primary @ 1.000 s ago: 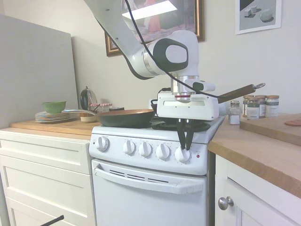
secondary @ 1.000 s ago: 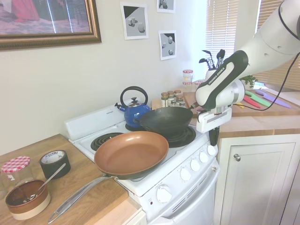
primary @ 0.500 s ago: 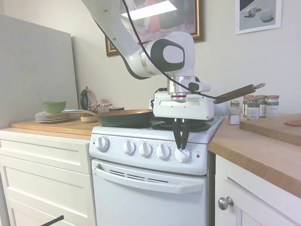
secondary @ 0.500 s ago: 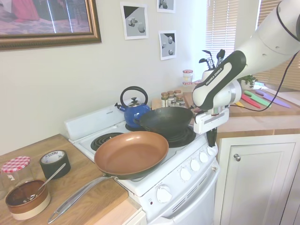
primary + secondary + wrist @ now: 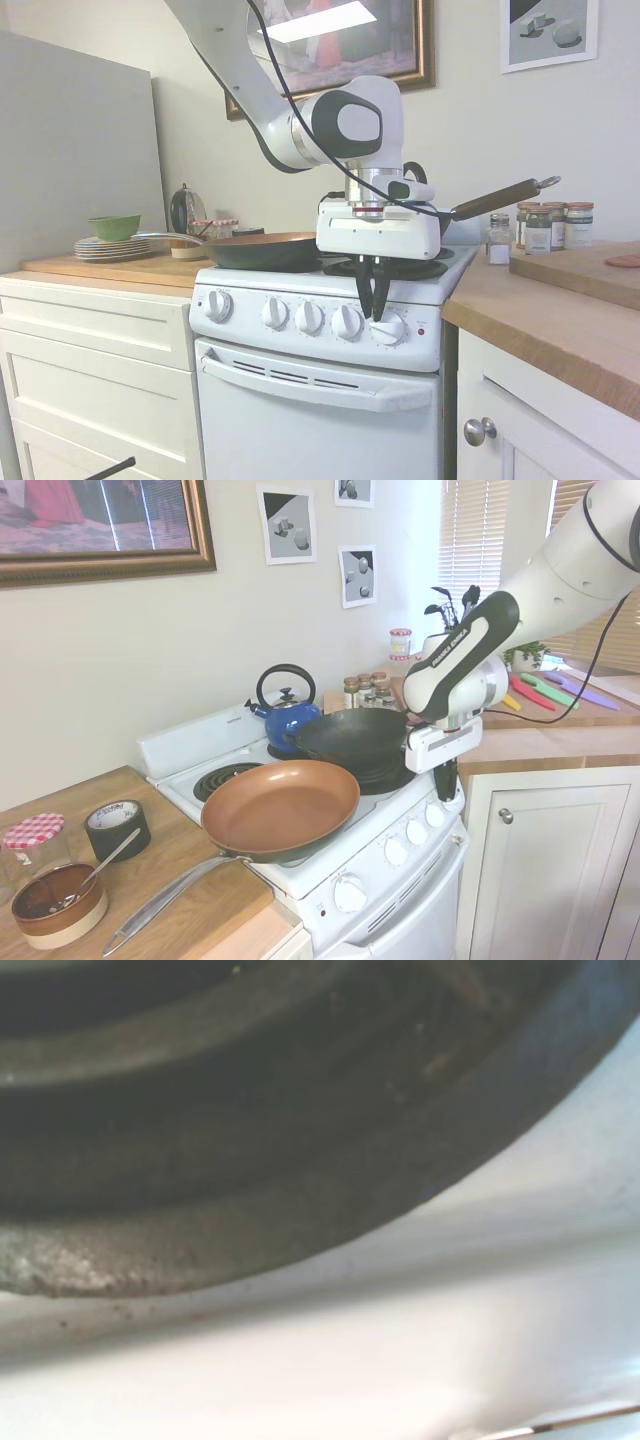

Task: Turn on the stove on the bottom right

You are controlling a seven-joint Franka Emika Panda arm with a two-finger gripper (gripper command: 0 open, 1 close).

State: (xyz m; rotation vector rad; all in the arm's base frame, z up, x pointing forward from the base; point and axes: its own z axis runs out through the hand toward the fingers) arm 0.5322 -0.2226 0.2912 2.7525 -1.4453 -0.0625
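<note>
Gripper fingers, in the first exterior view, hang straight down from the white arm and stand nearly together, their tips at the upper left edge of the rightmost round white knob on the front panel of the narrow white electric stove. They seem pinched close with nothing plainly held between them; whether they touch the knob I cannot tell. A small red light sits just beside that knob. A copper-coloured frying pan rests on the front left burner.

From the second exterior view, the gripper comes down over the panel's far end, at the last knob next to the white cabinet. A dark wok and a blue kettle stand on the burners.

The wrist view shows only a blurred black burner ring and the white stove top.

I judge the step in hand to be working the knob. Next, the fingers need a firm seat on the knob's rim, then a steady twist.
</note>
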